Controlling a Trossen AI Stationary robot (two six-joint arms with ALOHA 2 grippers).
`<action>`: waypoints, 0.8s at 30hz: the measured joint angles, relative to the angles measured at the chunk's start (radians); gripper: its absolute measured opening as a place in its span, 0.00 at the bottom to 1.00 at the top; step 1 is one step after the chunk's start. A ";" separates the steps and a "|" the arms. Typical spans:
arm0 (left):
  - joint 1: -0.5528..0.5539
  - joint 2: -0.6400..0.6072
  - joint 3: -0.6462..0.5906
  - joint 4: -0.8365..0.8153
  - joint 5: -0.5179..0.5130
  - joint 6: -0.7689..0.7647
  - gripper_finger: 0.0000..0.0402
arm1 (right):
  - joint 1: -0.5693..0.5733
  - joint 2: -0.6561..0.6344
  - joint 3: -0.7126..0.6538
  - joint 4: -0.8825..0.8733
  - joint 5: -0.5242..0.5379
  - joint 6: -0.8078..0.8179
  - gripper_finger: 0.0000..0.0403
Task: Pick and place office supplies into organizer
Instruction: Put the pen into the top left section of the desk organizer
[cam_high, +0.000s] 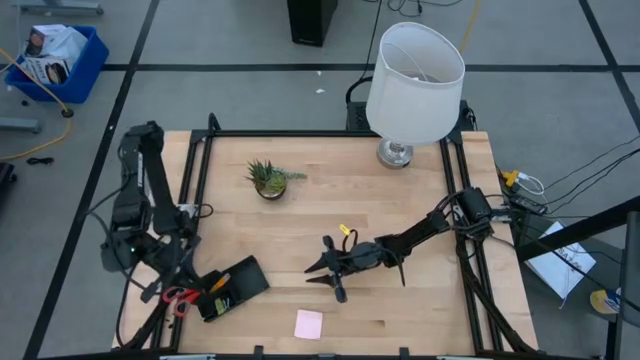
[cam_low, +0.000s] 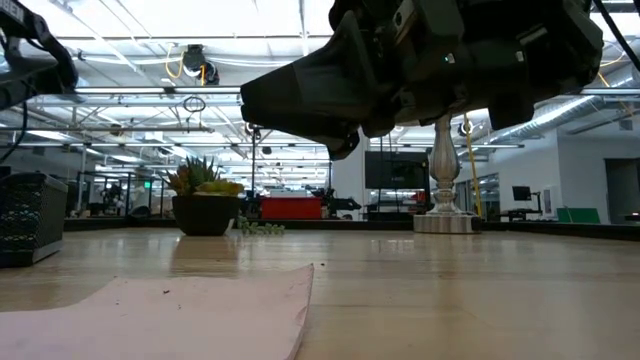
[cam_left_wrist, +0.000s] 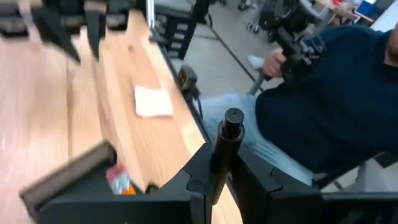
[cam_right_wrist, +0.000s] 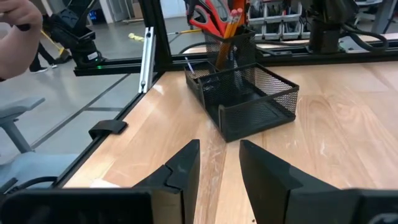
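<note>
Right gripper hovers mid-table, fingers parted and empty, so I'd drop squarely over the pink sticky-note pad nearby before squeezing; left gripper's nearly closed, raised well above the table.

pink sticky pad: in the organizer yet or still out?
Out. The pink sticky pad lies flat on the bare table near the front edge, apart from the black mesh organizer, which holds scissors and pencils.

Grey floor crossed by dark lines, blue bin at one corner, white-shaded lamp on wooden table, ceiling strip lights overhead.
</note>
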 joint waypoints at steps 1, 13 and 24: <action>-0.010 -0.002 0.000 -0.023 0.000 -0.040 0.13 | 0.000 0.000 0.000 0.000 0.000 0.000 0.27; -0.079 -0.025 0.000 -0.107 0.029 -0.095 0.12 | 0.000 0.000 0.000 0.000 0.007 0.000 0.27; -0.104 -0.084 0.023 -0.317 0.051 -0.186 0.09 | 0.000 0.000 0.000 0.054 0.008 0.000 0.27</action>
